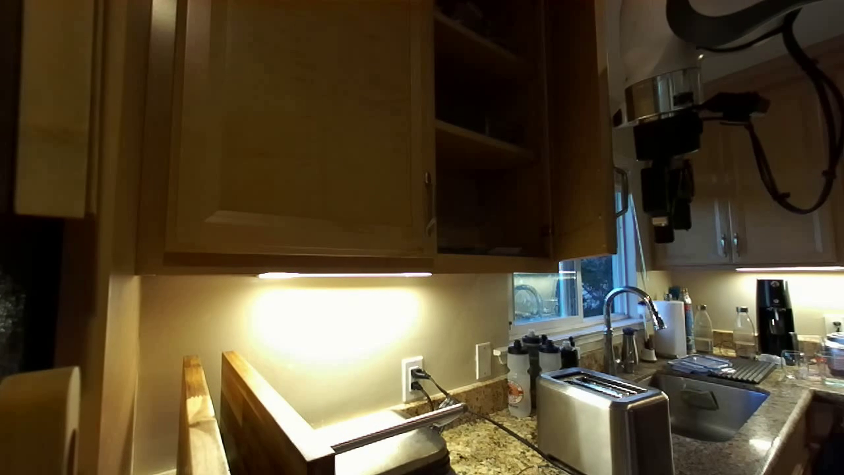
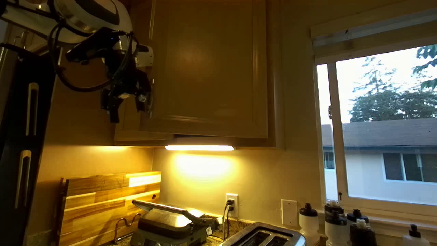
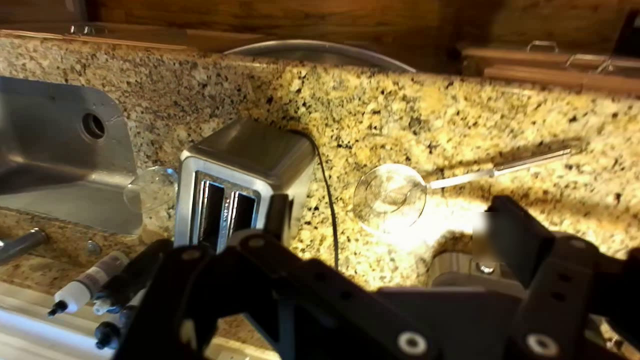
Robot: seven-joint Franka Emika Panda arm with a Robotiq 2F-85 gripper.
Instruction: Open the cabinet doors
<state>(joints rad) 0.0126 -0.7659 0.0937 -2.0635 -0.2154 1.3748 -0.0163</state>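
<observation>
A black two-finger robot gripper [image 3: 390,202] hangs higher than a brushed-steel toaster [image 1: 603,422], fingers [image 3: 517,240] spread wide and holding nothing. Just beside the gripper, above the toaster's level, a light tan wooden cabinet door [image 1: 580,152] with a recessed panel and slim metal bar handle [image 1: 626,191] stands swung out, long axis vertical, free edge pointing away from the wall [image 1: 198,316]. Its mate, a light tan paneled wooden door [image 1: 316,132], sits flat against the cabinet [image 1: 297,262], also upright. Between them are dim wooden shelves [image 1: 481,140], contents too dark to name. Next to the toaster, a stainless-steel sink [image 1: 732,417] contains a small gray-green object [image 1: 699,398]; white black-capped plastic bottles [image 1: 519,379], contents unclear, stand near the toaster.
</observation>
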